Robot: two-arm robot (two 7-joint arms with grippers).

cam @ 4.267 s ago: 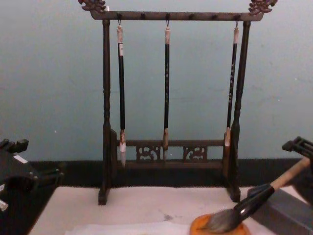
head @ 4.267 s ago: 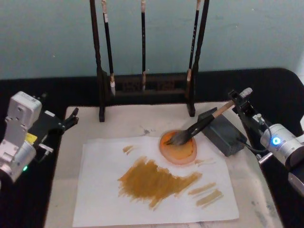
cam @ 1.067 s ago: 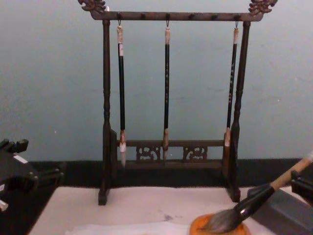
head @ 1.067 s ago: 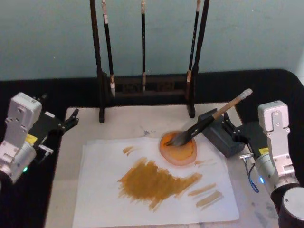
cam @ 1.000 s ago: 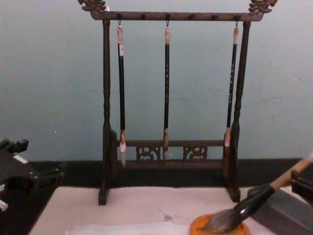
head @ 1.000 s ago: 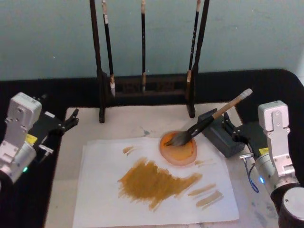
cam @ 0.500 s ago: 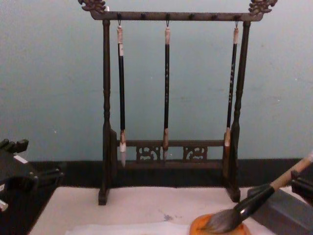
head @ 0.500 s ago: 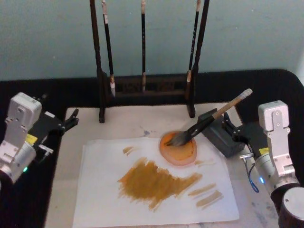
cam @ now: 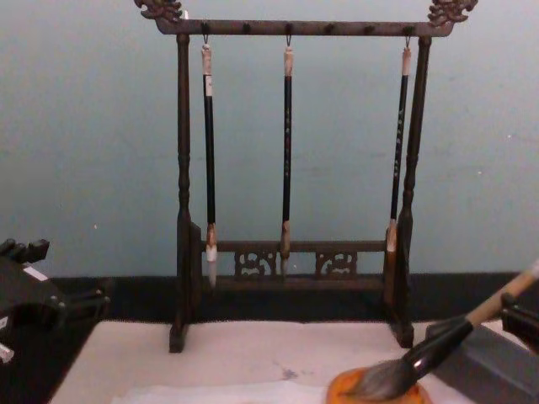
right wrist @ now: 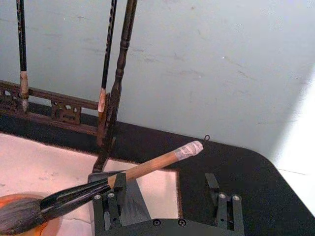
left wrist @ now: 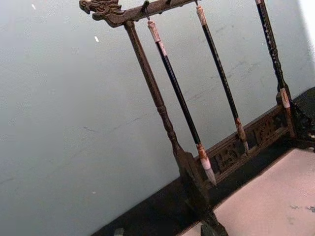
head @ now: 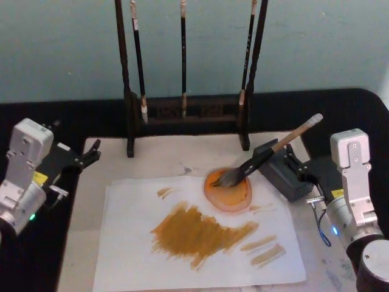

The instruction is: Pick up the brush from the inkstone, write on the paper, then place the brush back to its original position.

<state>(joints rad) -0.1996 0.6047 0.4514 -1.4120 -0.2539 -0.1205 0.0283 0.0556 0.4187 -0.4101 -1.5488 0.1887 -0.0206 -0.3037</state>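
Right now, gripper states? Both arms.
Left gripper: open, empty, parked at the table's left edge.
Right gripper: open, empty, just beside the brush, not touching it.

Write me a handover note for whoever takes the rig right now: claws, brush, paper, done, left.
Right claw: open, empty, at the inkstone's right side, beside the brush handle, not touching it.
Left claw: parked at the mat's left edge, open, empty.
Brush: propped on the inkstone, bristles in the orange dish.
Paper: flat on the mat, broad ochre strokes across it.
Done: writing, brush back on the inkstone.
Left: nothing on the brush; at most, retract the right arm.
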